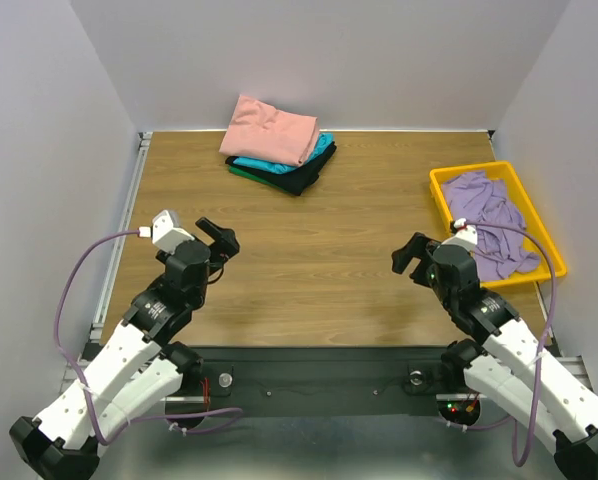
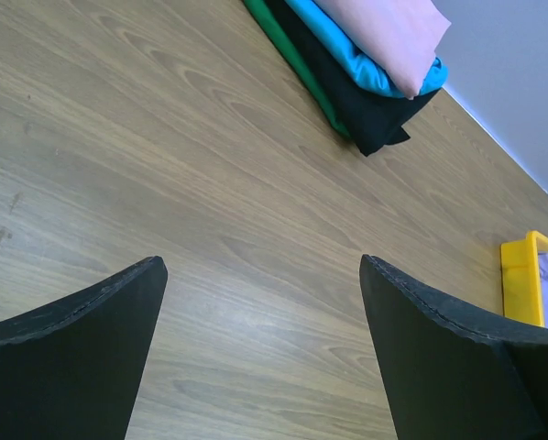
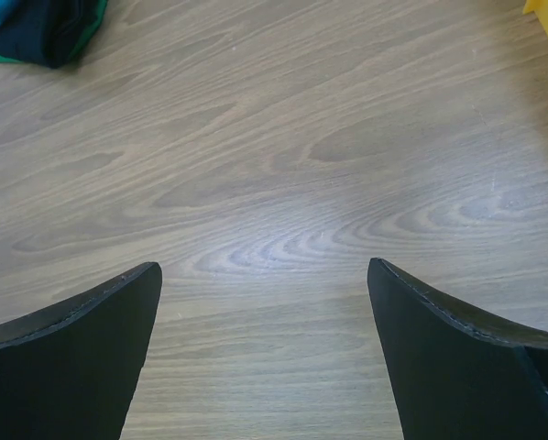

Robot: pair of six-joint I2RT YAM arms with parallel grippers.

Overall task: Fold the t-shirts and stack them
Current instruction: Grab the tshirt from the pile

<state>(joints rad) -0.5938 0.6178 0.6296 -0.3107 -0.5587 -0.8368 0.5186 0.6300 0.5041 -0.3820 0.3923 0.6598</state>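
Observation:
A stack of folded t-shirts (image 1: pixel 279 150) lies at the back middle of the table, salmon-pink on top, then teal, black and green. It also shows in the left wrist view (image 2: pixel 366 73). A crumpled light purple t-shirt (image 1: pixel 489 220) lies in the yellow tray (image 1: pixel 437 182) at the right. My left gripper (image 1: pixel 219 238) is open and empty above bare wood at the left. My right gripper (image 1: pixel 411 255) is open and empty above bare wood, just left of the tray. Both wrist views show only wood between the fingers.
The yellow tray stands at the table's right edge; its corner shows in the left wrist view (image 2: pixel 521 275). Grey walls close in the table on three sides. A metal rail (image 1: pixel 129 200) runs along the left edge.

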